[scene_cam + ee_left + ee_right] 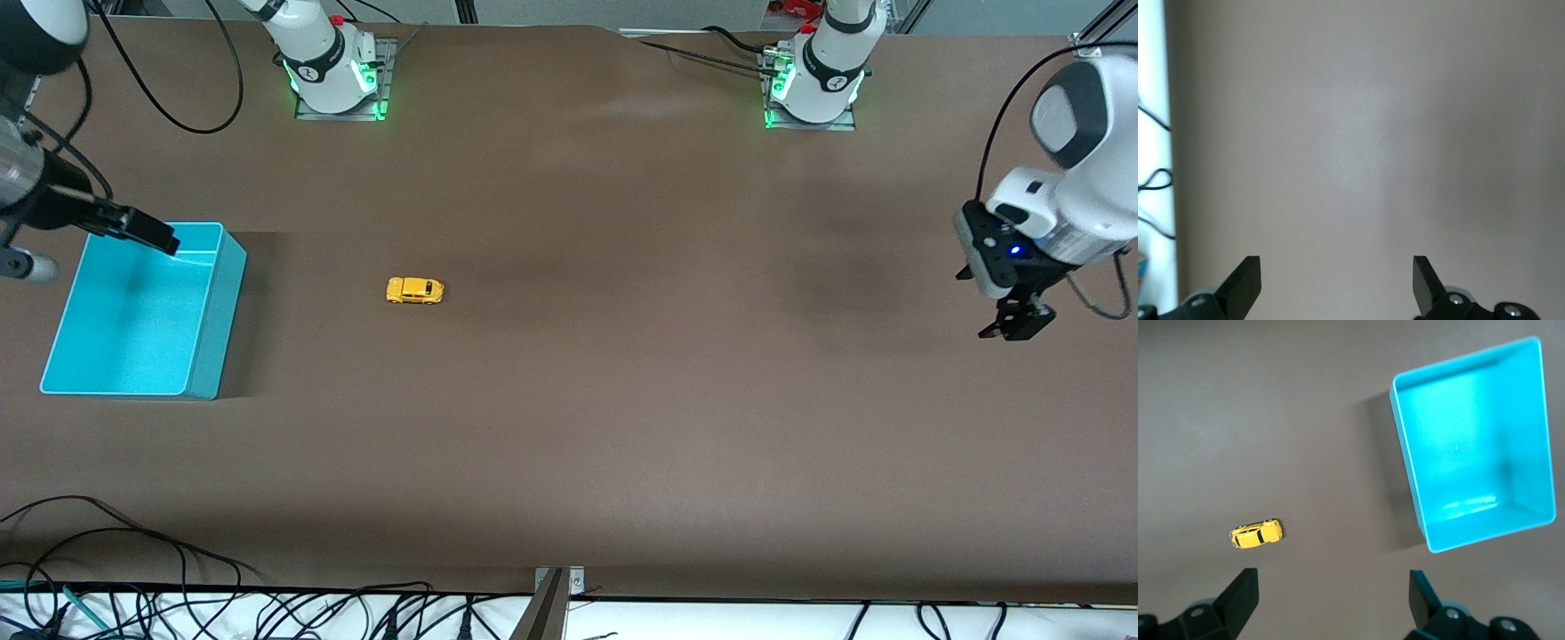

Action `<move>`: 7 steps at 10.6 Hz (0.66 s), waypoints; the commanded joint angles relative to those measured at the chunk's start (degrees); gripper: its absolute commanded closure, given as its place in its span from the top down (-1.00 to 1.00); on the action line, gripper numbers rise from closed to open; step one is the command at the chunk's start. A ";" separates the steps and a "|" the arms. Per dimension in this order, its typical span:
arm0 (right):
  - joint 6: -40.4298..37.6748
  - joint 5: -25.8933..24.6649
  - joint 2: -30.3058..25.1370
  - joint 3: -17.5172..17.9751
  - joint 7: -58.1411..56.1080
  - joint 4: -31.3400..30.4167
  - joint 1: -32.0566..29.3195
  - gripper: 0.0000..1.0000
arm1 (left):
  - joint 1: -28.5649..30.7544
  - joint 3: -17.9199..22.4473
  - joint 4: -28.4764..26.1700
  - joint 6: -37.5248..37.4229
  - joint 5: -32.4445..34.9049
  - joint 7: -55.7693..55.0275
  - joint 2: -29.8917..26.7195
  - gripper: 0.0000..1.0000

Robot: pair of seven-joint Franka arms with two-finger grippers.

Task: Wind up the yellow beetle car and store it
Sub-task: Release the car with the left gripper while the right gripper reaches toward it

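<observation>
- Car (414,291), yellow, on its wheels on the table (622,400), untouched, lengthwise along the table.
- Bin (142,311), turquoise, at the car's 9 o'clock in the front view, well apart, toward the right arm's end.
- Right gripper (1331,597) over the bin's rim, jaws released, holding nothing.
- Left gripper (1337,283) at 3 o'clock over bare table, jaws released; arm moves.
</observation>
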 commanded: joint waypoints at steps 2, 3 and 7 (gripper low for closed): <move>4.71 0.45 -0.93 0.74 16.83 -6.70 3.05 1.00 | -0.81 0.26 8.46 -14.83 -0.86 -12.47 -1.96 1.00; 6.30 0.62 -0.93 1.53 21.66 -8.55 3.75 1.00 | -0.81 0.27 10.75 -17.83 -0.86 -15.99 -2.22 1.00; 16.30 0.80 0.56 7.85 48.29 -16.81 4.20 1.00 | -1.68 0.44 19.54 -32.77 -0.24 -39.25 -2.58 1.00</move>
